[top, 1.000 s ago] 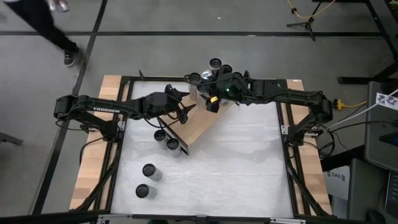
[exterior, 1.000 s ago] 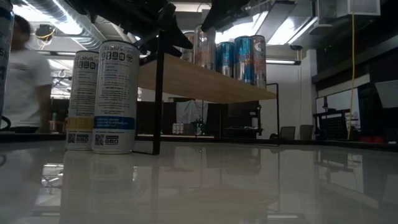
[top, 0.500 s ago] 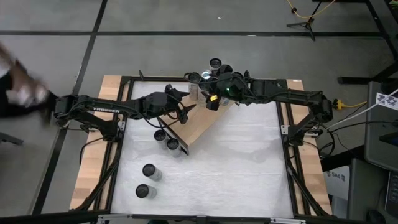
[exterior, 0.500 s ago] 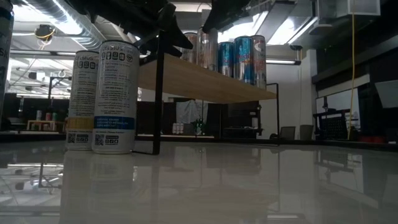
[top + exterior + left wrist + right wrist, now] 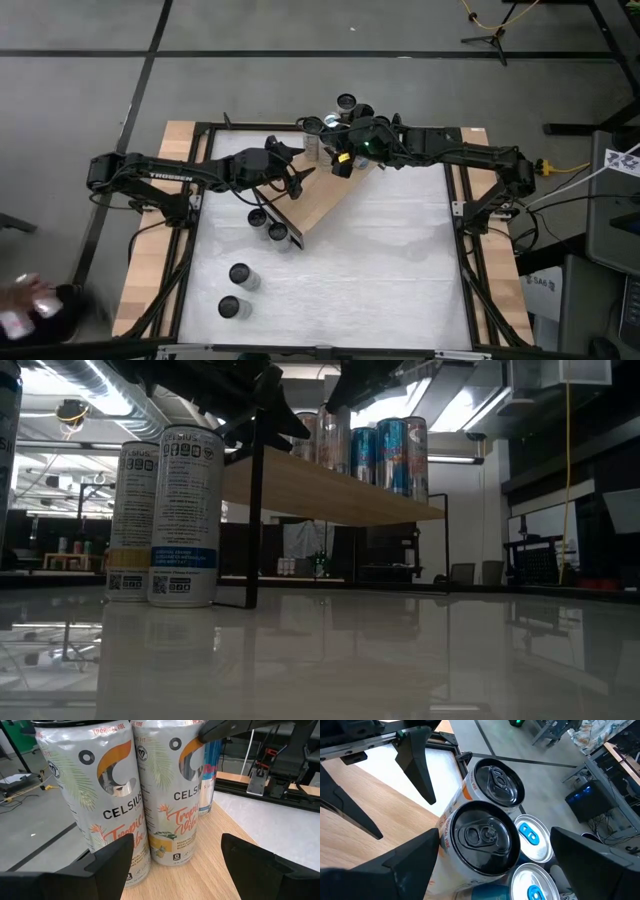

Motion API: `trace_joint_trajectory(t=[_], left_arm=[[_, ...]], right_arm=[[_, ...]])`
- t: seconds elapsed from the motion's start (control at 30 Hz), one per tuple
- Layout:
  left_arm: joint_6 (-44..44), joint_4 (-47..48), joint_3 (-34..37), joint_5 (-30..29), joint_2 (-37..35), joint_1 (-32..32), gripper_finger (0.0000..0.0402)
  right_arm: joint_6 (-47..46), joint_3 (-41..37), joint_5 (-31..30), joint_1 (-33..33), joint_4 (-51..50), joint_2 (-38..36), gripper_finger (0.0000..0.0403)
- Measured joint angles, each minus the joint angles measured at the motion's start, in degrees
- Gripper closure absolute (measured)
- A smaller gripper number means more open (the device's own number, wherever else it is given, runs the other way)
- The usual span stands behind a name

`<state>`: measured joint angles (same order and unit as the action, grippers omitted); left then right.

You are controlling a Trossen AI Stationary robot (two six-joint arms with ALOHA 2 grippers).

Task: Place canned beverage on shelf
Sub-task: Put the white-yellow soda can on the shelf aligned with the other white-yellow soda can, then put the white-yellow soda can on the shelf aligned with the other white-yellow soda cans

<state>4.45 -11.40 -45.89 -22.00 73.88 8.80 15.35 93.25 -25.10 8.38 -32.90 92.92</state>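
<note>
Two cans (image 5: 145,795) stand side by side on the shelf (image 5: 210,870) just ahead of the left tool (image 5: 172,865), with the right tool (image 5: 495,865) directly above them.

Shelf (image 5: 210,870) – light wood board w/ visible grain, matt, smooth; frame ends (image 5: 254,510) thin black metal. Tabletop (image 5: 400,660) white, very glossy – mirrors the cans and ceiling lights. Side boards (image 5: 150,270) of the table look like pale bare wood, matt. Cans (image 5: 165,795) metal w/ satin printed wrap, slight sheen; lids (image 5: 482,836) black-coated metal, smooth, semi-gloss. Blue cans' tops (image 5: 532,837) bare silvery metal, shiny. Left fingers (image 5: 257,862) and right fingers (image 5: 402,865) look like dark matt plastic. Floor (image 5: 300,90) grey, dull, like concrete.
</note>
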Motion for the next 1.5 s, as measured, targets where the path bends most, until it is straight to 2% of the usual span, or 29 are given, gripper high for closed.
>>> trace_joint_trajectory(t=[0.8, 1.0, 1.5], left_arm=[[0.00, 0.72, 0.00, 0.02, 0.00, 0.00, 0.0107], [0.00, 0.74, 0.00, 0.50, 0.00, 0.00, 0.0107], [0.00, 0.74, 0.00, 0.52, 0.00, 0.00, 0.0107]], right_arm=[[0.04, 0.00, -0.12, -0.07, -4.30, -0.04, 0.0027], [0.02, 0.00, -2.86, -0.11, -5.20, -0.04, 0.0027], [-0.02, 0.00, -3.19, -0.11, -8.34, -0.04, 0.0027]])
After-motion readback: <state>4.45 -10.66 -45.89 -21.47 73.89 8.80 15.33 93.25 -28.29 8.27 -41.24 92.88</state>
